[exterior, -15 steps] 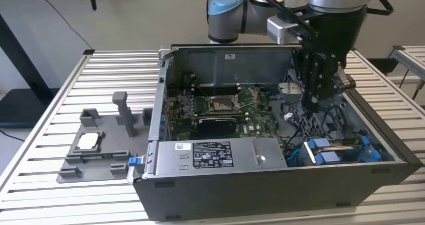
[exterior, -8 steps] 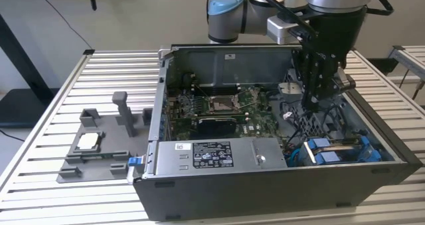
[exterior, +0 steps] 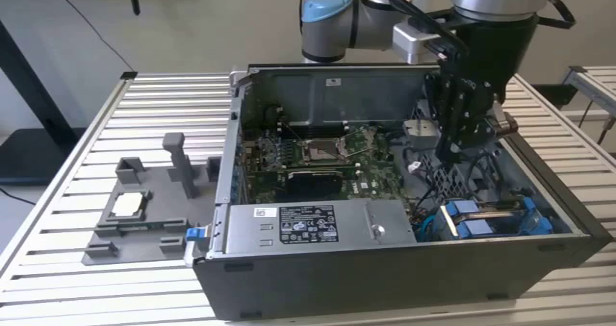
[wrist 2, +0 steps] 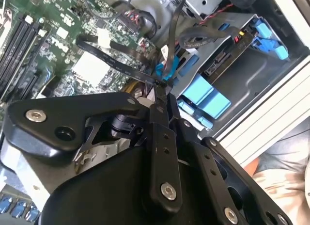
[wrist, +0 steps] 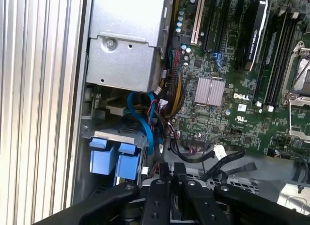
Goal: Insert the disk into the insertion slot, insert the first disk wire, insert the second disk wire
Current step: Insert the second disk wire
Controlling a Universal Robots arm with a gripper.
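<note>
- Gripper (wrist 2: 161,87): jaws clenched on the end of a thin wire (wrist 2: 166,72). In the second wrist view a piece of the blue cable shows just past the fingertips.
- Gripper, placement: right of centre in the exterior view (exterior: 452,153), pointing down inside the open case (exterior: 385,283), over the right edge of the circuit board (exterior: 318,160).
- Disk (exterior: 495,212): lower right of the exterior view, seated in the slot (wrist 2: 252,72). Its blue tabs face the exterior view's left. It is near the gripper but apart from it.
- Blue cable (wrist: 150,133): runs between the tabs and the board in the first wrist view, just beside the fingertips.
- Silver metal box (exterior: 308,228): lower centre of the exterior view, against the case's front wall.
- Slatted table (exterior: 144,109): carries the case.
- Grey holder (exterior: 106,239): lower left of the exterior view, on the table beside the case, with a small silver chip (exterior: 130,205) lying on it.
</note>
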